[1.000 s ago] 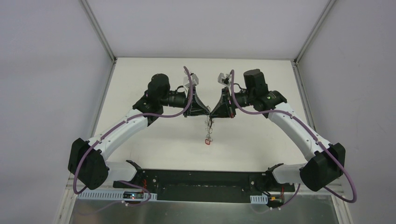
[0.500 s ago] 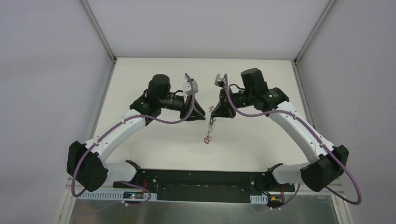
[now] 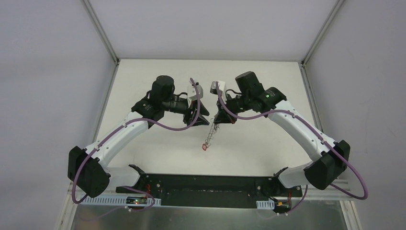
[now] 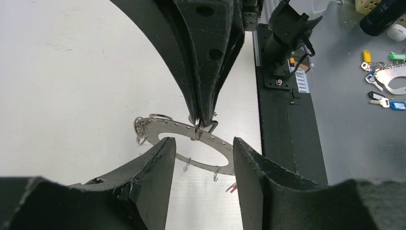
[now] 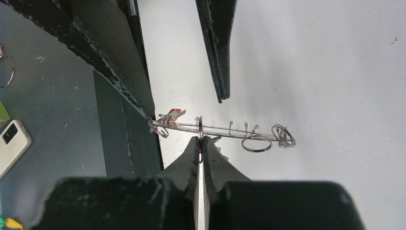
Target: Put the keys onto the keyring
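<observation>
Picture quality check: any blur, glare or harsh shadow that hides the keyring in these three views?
Top external: even, soft light, no glare, but the keyring is tiny and its detail unreadable. Left wrist: keyring sharp, holes legible; the left gripper looms dark and soft-edged up close. Right wrist: keyring crisp but edge-on; the right gripper is a dark foreground mass.
</observation>
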You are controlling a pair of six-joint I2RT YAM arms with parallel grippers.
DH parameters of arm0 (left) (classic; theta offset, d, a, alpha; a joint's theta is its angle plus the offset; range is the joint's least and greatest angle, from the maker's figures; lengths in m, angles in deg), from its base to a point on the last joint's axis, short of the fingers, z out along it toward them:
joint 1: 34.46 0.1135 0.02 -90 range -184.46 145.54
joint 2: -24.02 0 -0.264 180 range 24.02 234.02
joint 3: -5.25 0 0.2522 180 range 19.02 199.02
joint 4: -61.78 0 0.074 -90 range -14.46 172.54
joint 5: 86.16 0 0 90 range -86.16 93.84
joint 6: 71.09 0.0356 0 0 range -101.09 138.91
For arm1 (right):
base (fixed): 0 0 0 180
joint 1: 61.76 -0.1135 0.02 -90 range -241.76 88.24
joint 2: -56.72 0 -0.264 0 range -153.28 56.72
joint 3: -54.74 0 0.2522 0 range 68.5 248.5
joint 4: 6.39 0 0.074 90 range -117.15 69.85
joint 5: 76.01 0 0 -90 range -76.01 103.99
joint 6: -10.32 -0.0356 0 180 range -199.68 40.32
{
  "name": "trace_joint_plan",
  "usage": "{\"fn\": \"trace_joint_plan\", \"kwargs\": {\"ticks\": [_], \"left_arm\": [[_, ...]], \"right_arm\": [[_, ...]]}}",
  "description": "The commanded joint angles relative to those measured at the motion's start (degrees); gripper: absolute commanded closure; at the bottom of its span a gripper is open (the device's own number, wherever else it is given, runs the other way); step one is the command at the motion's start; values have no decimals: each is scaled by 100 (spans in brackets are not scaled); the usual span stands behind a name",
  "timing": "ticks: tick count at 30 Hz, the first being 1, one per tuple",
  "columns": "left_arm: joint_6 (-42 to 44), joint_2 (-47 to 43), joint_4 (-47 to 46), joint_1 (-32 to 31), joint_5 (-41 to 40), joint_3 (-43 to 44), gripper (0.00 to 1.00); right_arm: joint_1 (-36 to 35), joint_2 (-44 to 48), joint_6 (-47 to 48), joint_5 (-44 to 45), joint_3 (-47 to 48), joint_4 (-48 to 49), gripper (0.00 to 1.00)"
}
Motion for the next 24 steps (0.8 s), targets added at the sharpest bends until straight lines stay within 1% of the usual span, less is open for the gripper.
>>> {"fn": "trace_joint_plan", "kwargs": {"ticks": [1,6,11,21,24], "left_arm": [[-143,117,-561,-13,168,72,53],[-272,235,-962,-66,170,-70,58],[-310,287,-1013,-67,159,-70,62],[-189,329,-1013,-106,352,-235,62],[-205,348,-1026,-128,364,-240,63]], "right_arm": [[-45,-21,-23,-130,316,27,100],[-51,-57,-87,-239,316,92,100],[-45,-46,-101,-264,257,137,100],[-37,35,-153,-236,158,257,100],[-36,37,-167,-236,136,278,100]]}}
